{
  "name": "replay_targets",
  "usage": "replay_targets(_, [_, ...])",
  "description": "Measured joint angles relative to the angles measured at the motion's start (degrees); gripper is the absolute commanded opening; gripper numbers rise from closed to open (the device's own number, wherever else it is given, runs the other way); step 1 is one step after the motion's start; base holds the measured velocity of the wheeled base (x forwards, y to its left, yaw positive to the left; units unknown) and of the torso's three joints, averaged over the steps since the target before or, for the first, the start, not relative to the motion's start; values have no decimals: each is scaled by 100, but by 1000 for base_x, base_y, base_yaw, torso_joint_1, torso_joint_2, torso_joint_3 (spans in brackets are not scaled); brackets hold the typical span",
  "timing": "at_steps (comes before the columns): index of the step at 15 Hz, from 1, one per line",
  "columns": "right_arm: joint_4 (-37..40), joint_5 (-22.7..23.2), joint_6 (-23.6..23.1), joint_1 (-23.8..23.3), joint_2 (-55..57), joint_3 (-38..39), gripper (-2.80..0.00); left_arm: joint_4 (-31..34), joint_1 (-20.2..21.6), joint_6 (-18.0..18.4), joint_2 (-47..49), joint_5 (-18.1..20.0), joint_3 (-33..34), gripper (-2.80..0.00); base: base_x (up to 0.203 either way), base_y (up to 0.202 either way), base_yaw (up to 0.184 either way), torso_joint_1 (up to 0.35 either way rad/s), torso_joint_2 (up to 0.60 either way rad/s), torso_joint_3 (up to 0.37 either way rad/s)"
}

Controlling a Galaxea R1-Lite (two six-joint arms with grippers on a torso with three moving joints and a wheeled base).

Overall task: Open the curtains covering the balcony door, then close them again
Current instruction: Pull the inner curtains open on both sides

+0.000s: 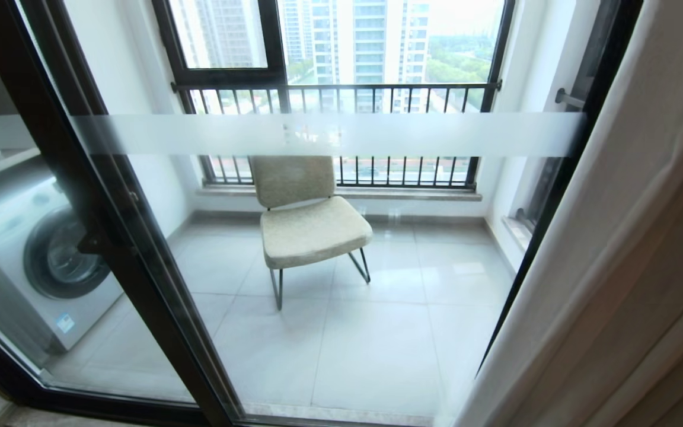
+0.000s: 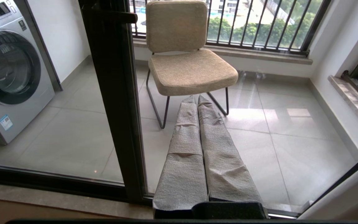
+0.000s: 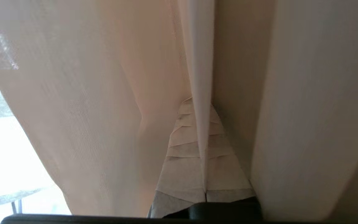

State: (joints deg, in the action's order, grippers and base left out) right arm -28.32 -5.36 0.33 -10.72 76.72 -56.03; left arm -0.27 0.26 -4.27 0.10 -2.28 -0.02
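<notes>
From my seat at the controls, the head view looks straight through the balcony door [image 1: 140,249], its black frame slanting across the left of the picture and its frosted band [image 1: 341,134] running across the glass. The curtains [image 1: 626,267] are gathered at the right edge of the door, the cream-beige folds hanging from the top right corner down to the bottom right, with the pale sheer layer showing along their inner edge. Most of the glass is uncovered.

Beyond the glass I see a beige chair [image 1: 309,222] standing on the tiled balcony floor [image 1: 377,332], near the barred window [image 1: 341,95] at the far wall. A washing machine [image 1: 39,261] sits at the floor's left side, behind the left pane.

My right gripper [image 3: 204,130] is buried in the drapes: its two padded fingers are pressed together with a narrow fold of the pale curtain fabric running between them, so I read it as clamped on the curtains. Heavier beige cloth hangs on both sides of it.

My left gripper [image 2: 198,102] points towards the door, level with the lower part of the glass, just beside the frame's upright post. Its cloth-wrapped fingers [image 2: 185,149] lie side by side, touching, with nothing between them. It does not show in the head view.
</notes>
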Motion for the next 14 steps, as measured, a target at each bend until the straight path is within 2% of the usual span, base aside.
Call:
replay_targets(7, [29, -12, -4, -2, -92, -28, -280, -4, 7, 2, -2, 2, 0, -280, 0, 0, 0, 0, 0, 0])
replay_targets(10, [84, -210, -4, -2, -242, -28, -280, -6, 4, 0, -2, 2, 0, -280, 0, 0, 0, 0, 0, 0])
replay_targets(14, [357, -245, -30, 5, -533, -20, -280, -5, 4, 2, -2, 1, 0, -280, 0, 0, 0, 0, 0, 0])
